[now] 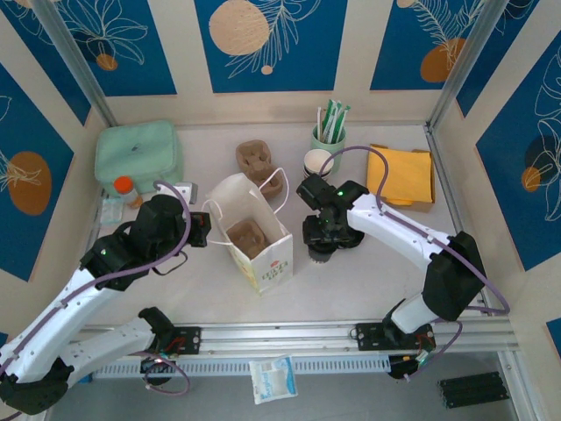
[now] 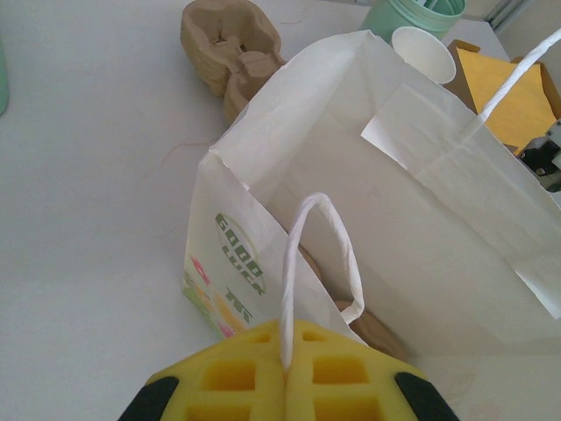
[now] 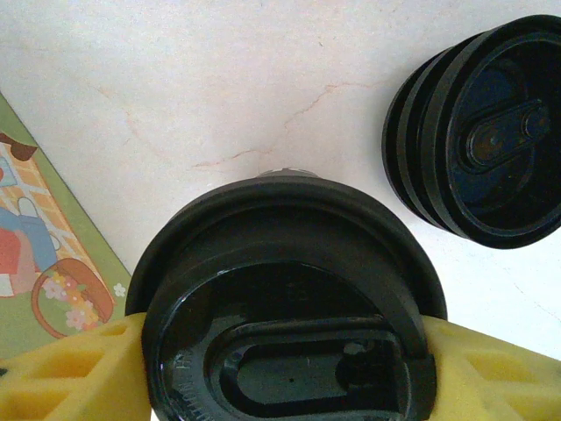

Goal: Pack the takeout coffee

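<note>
A tall white paper bag [image 1: 254,230], centre frame, is carrying green lettering and a multicoloured print low on its side. Behind it, blue wall panels [image 1: 263,39] are displaying white leaf outlines and peach discs. A mint-green rounded container [image 1: 138,153] is sitting upper left, a yellow-orange paper stack [image 1: 401,174] upper right. In the right wrist view, the round black plastic lid [image 3: 289,351] is gleaming between the yellow foam fingers [image 3: 61,373] of the right gripper [image 3: 285,360], over a white tabletop [image 3: 219,79] showing faint reddish veins.
</note>
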Tool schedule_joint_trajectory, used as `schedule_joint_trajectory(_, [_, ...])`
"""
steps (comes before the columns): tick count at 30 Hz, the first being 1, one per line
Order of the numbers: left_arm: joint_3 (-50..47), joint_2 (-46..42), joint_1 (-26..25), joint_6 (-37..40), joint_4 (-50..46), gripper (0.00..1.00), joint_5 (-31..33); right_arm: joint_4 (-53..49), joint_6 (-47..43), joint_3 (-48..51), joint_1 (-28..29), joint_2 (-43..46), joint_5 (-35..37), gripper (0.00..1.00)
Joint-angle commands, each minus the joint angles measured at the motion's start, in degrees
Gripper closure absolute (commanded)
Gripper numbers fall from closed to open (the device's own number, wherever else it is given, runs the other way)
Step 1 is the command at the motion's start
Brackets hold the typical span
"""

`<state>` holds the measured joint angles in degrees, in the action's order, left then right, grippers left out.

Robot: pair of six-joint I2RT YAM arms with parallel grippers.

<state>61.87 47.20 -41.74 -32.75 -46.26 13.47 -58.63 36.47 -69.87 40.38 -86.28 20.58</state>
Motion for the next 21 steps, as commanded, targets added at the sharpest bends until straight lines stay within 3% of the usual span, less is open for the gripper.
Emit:
schedule_joint_trajectory(1, [0.7,-0.29,0.34,-0.63,-0.42,1.0,-1.04,-2.46,0.29,-0.35,-1.01,0.46,-0.21,0.47])
schedule_joint_trajectory(10, [0.69,0.26,0.35,-0.67,-0.1,1.0,-1.26,-8.0,-1.1,-10.54,-4.83,8.34,0.28,0.47])
schedule_joint_trajectory(21, [0.71,0.79,0.34,-0.62,-0.15,1.0,-1.26,-11.15,-3.48,-31.39,-8.38,14.06,-0.07,0.48])
